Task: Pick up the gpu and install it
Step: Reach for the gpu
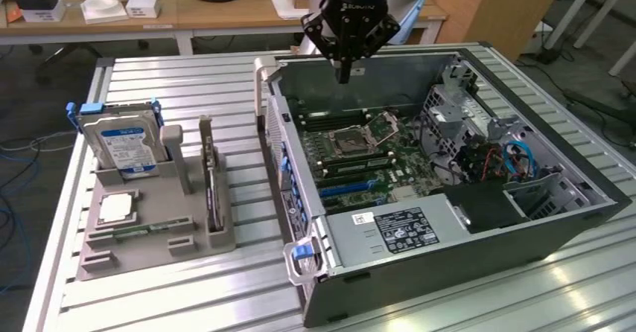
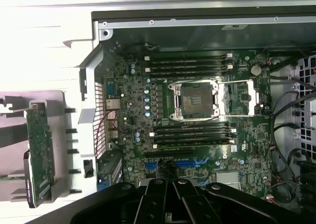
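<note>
One gpu (image 1: 211, 183) stands on edge in the holder (image 1: 149, 246) at the exterior view's left, well apart from your gripper (image 1: 344, 77), which hangs over the open case (image 1: 477, 265), closed and holding nothing.

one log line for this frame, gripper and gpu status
gripper: shut, empty, above open computer case | gpu: untouched, on edge in gray holder | install: not done
</note>
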Controlling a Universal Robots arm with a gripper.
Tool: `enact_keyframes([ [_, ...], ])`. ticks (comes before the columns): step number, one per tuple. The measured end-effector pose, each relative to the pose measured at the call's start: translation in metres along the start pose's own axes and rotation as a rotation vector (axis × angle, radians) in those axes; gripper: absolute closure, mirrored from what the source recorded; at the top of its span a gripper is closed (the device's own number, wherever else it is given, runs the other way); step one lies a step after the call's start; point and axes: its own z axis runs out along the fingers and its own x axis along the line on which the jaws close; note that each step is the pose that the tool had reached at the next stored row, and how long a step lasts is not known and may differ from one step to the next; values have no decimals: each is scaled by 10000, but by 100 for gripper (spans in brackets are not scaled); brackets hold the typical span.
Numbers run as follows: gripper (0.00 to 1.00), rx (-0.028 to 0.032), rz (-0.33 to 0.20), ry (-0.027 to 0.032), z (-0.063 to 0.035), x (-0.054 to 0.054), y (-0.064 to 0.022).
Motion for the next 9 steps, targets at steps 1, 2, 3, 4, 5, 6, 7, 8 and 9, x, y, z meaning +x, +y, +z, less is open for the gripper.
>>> enact_keyframes([
  [1,90,1,0,0,-1,14,-1],
  [2,90,1,0,1,-1,30,-2],
  [3,90,1,0,0,-2,44,-3],
  [4,90,-1,-1,0,-1,58,-4],
  [5,90,0,0,0,-2,71,-5],
  [6,90,1,0,0,-2,84,-6],
  [7,90,0,0,0,-3,94,-7],
  [8,90,1,1,0,-3,105,-8],
  [9,90,0,0,0,-3,114,-9],
])
